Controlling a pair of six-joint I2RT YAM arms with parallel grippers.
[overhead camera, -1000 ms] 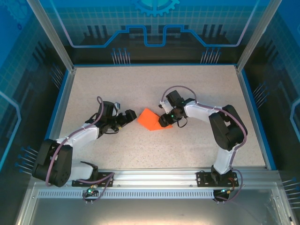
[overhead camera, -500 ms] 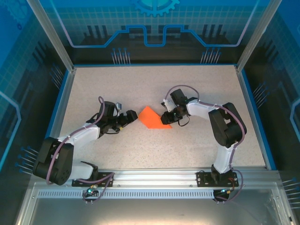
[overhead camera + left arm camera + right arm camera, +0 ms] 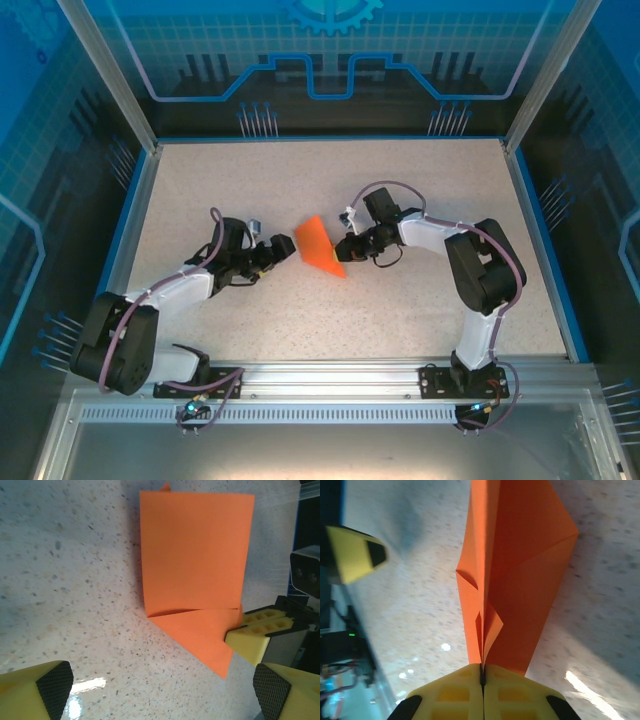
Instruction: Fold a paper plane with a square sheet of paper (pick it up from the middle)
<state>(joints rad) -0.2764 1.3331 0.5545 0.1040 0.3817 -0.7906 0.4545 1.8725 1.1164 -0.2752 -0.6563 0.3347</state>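
- Two robot arms reach in from the near edge of a pale, speckled surface (image 3: 400, 190). Their hands meet close to its middle.
- A partly folded piece of orange paper (image 3: 318, 247) sits between the two hands, near the centre of the surface.
- The right hand (image 3: 346, 250) is clenched on the paper, gripping it at the edge nearest that arm.
- Seen from the right wrist, its two yellow fingers (image 3: 515, 695) are pressed flat together, with the folded layers of paper pinched in the seam between them.
- From that grip the paper runs straight away from the fingers along a sharp crease. One side spreads out to a broad pointed corner, and small tucked folds sit just beyond the fingertips.
- Seen from the left wrist, the paper shows a wide, flat, roughly rectangular panel. A triangular flap is folded across below it, tapering to a point at the lower right.
- The paper throws a soft shadow on the surface beside it. I cannot tell whether its lower edge touches the surface.
- The left hand (image 3: 278, 252) is released, with its two fingers spread wide and nothing between them.
- Its black textured pads (image 3: 52, 682) face each other across bare surface, just short of the paper and not touching it.
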